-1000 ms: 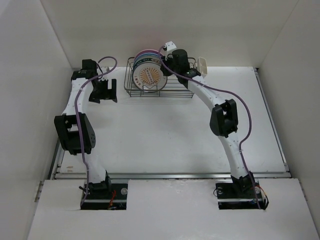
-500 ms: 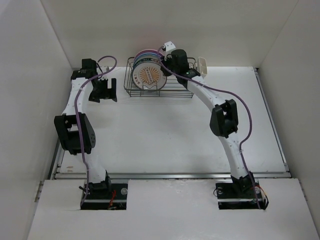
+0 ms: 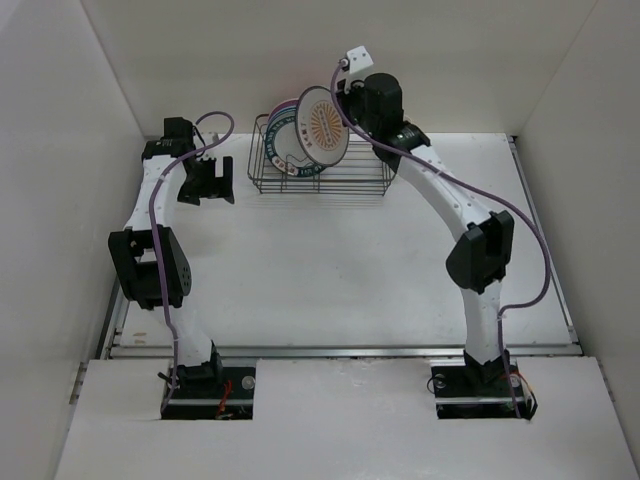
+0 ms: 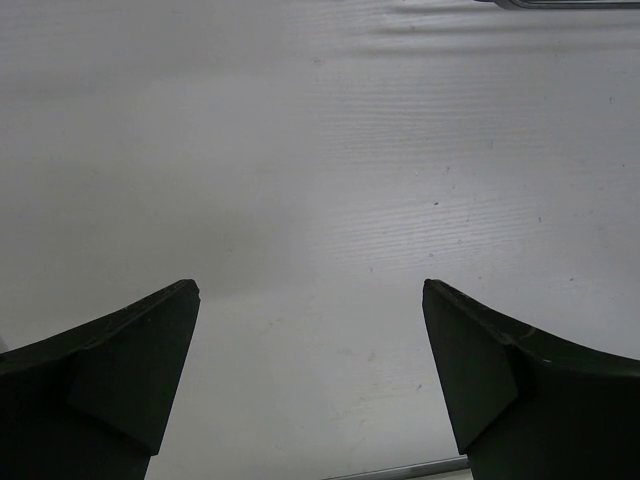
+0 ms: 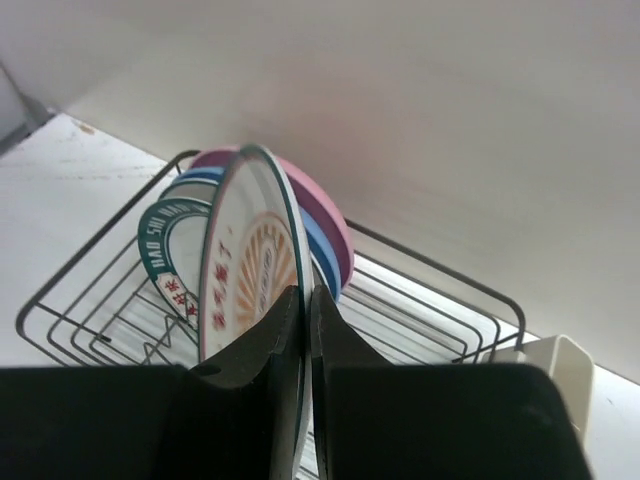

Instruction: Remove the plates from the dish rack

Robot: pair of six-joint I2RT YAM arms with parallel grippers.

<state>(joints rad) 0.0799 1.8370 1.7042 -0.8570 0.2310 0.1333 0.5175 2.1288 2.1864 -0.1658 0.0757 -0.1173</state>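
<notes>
White walls close in a white bench (image 3: 330, 270), and at its far edge sits a dark wire dish rack (image 3: 365, 182) with a small cream cutlery cup (image 5: 558, 368) on one end. Over the rack, the right jaws are clamped on the rim of a round white plate with a dark rim and an orange sunburst centre (image 3: 322, 128), held on edge and tilted. Three plates stand in the slots: a teal-lettered plate (image 5: 163, 232), a plain blue plate (image 5: 318, 248) and a plain pink plate (image 5: 332, 222). Off to the side, the left jaws gape wide above the bench, gripping nothing.
</notes>
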